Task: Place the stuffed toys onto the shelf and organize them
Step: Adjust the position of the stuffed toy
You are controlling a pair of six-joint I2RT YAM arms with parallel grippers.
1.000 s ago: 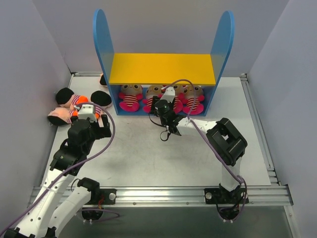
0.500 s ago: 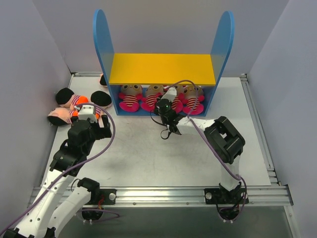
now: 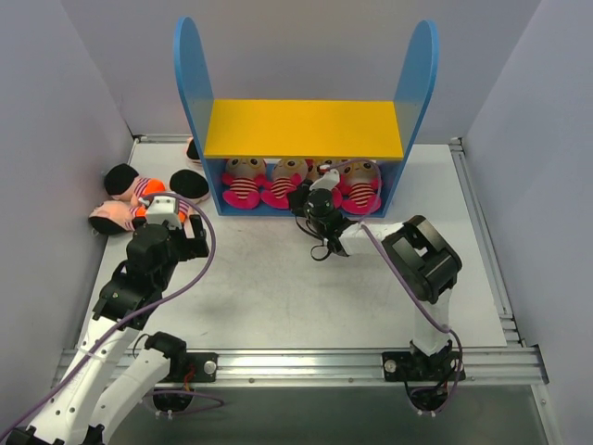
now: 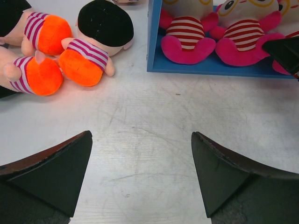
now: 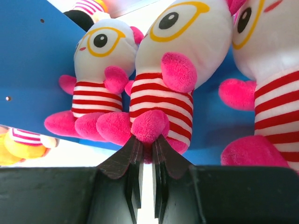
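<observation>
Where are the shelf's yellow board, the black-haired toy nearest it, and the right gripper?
yellow board (image 3: 304,128): top view, middle of its upper face.
black-haired toy (image 4: 105,23): left wrist view, on its black hair.
right gripper (image 5: 147,142): right wrist view, between its fingertips.

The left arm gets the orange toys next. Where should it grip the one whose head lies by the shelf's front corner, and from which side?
Probably the striped waist of that toy, from above, with the open left gripper straddling it. It lies flat beside the shelf, and the waist is narrower than the black-haired head and the orange bottom, so the grip should not slip off.
</observation>
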